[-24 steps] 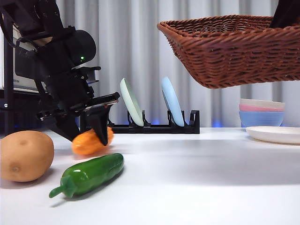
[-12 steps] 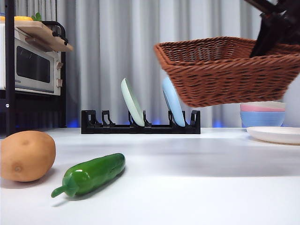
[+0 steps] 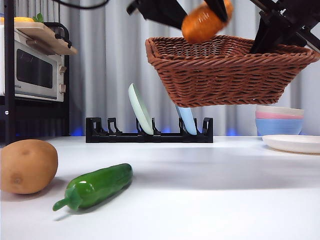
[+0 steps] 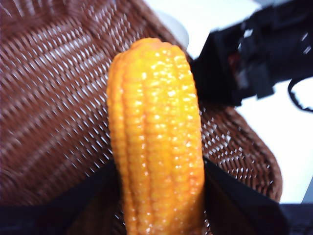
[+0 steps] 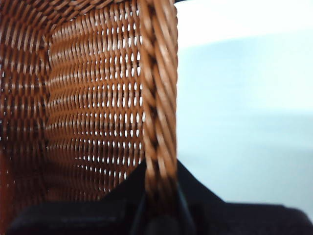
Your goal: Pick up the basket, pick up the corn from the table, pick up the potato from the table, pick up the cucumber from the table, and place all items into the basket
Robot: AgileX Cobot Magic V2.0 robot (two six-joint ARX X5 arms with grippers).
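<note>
Woven wicker basket [image 3: 220, 75], glossy ridged plastic corn [image 4: 156, 142], glossy cucumber [image 3: 95, 186], matte potato [image 3: 27, 166].

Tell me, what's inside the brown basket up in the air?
Nothing shows inside the basket yet. The left gripper holds the corn just above it, over bare wicker in the left wrist view. The basket's wall hides its floor from the front.

Both arms are black and angular. The left claw [image 4: 159, 196] shows two flat, matte black jaws. The right claw [image 5: 159, 196] has broad dark jaws; seen beyond the basket [image 4: 58, 112], its body is blocky black with a thin looping cable.
</note>
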